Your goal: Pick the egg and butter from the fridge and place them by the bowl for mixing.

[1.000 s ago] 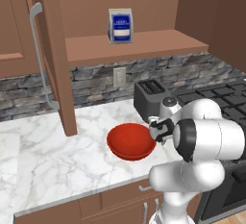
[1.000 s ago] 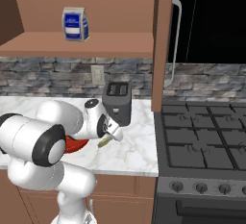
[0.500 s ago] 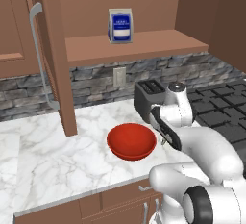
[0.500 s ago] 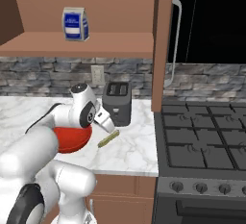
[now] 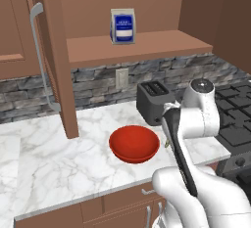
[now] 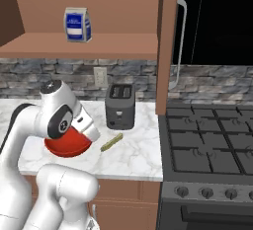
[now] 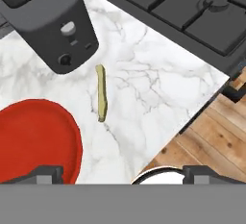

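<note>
The butter (image 7: 101,99), a thin olive-yellow stick, lies flat on the marble counter between the red bowl (image 7: 33,141) and the dark toaster (image 7: 53,21). In the right base view the butter (image 6: 111,142) rests just right of the bowl (image 6: 64,147), in front of the toaster (image 6: 120,106). My gripper (image 7: 123,175) hovers above the counter's front edge, open, its fingertips (image 7: 48,172) wide apart with nothing between them. It is clear of the butter. The bowl (image 5: 134,144) is empty. The egg and the fridge are out of view.
A gas stove (image 6: 207,145) adjoins the counter on the right. An open cabinet door (image 5: 56,56) with a long handle hangs over the counter's left part. A blue-and-white carton (image 5: 122,25) stands on the shelf above. Wooden floor (image 7: 206,136) lies beyond the counter edge.
The gripper has opened and let go of the butter, which now lies on the counter by the bowl. The hand has lifted and pulled back from it.
</note>
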